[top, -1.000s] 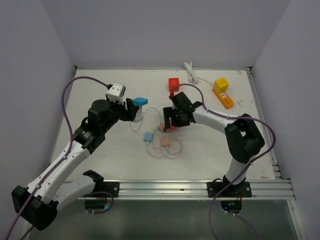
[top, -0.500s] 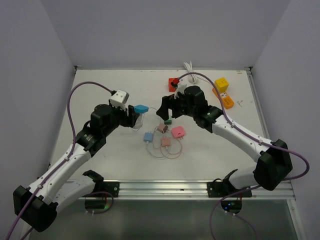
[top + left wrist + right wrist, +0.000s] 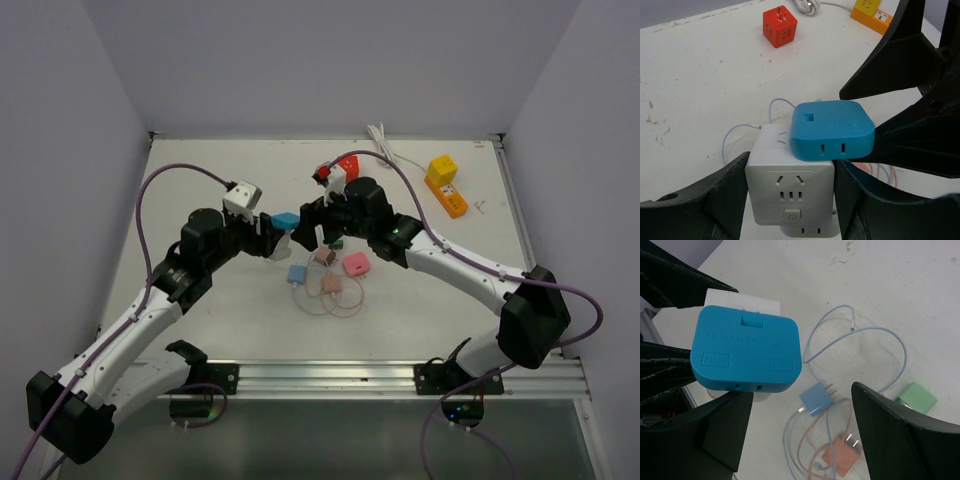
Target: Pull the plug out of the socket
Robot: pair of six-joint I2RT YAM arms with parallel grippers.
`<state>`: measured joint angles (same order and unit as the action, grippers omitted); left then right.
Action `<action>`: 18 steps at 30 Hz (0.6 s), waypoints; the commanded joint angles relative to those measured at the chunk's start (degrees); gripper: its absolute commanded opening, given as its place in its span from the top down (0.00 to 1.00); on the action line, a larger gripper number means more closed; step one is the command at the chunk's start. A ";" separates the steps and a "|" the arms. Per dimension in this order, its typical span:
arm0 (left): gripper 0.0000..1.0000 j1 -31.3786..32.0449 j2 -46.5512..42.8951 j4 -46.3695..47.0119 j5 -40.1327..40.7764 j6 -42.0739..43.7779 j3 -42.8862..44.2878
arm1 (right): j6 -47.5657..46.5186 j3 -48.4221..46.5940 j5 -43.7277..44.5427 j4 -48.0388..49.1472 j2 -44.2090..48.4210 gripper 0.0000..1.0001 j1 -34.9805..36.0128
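Observation:
My left gripper (image 3: 790, 202) is shut on a white cube socket (image 3: 790, 192), one finger on each side of it. A blue flat plug (image 3: 832, 130) sits plugged into the socket's top face. In the top view the blue plug (image 3: 286, 219) is held above the table's middle, with my left gripper (image 3: 266, 237) just left of it. My right gripper (image 3: 316, 226) is open, right beside the plug. Its black fingers (image 3: 912, 55) spread at the plug's right edge. In the right wrist view the blue plug (image 3: 746, 351) lies at the upper left of my right gripper (image 3: 802, 390), with the white socket (image 3: 742, 299) behind it.
Loose chargers and thin cables lie on the table under the grippers: a blue charger (image 3: 297, 272), a pink one (image 3: 357, 264), an orange one (image 3: 842, 452) and a green one (image 3: 916, 399). A red cube socket (image 3: 779, 26) and a yellow power strip (image 3: 446, 185) stand farther back.
My right arm has swung left from the loose chargers up to the blue plug, and its jaws have widened. My left arm has carried the socket slightly nearer and lower.

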<state>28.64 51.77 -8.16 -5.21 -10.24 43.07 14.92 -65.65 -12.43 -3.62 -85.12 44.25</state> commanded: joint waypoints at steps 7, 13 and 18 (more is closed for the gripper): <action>1.00 -0.08 -0.09 5.61 -5.33 1.28 0.35 | -2.87 -5.45 9.96 0.99 1.01 0.18 -0.04; 1.00 -0.08 0.18 5.79 -8.58 1.63 0.35 | -3.49 -8.26 10.40 -0.25 -0.57 0.18 -0.22; 1.00 -0.08 0.00 6.23 -9.99 1.80 0.17 | -3.05 -10.20 9.61 -0.07 -3.20 0.18 -0.22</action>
<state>28.51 52.29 -7.38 -10.48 -9.54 42.85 12.32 -72.55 -3.77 -5.52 -86.59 44.18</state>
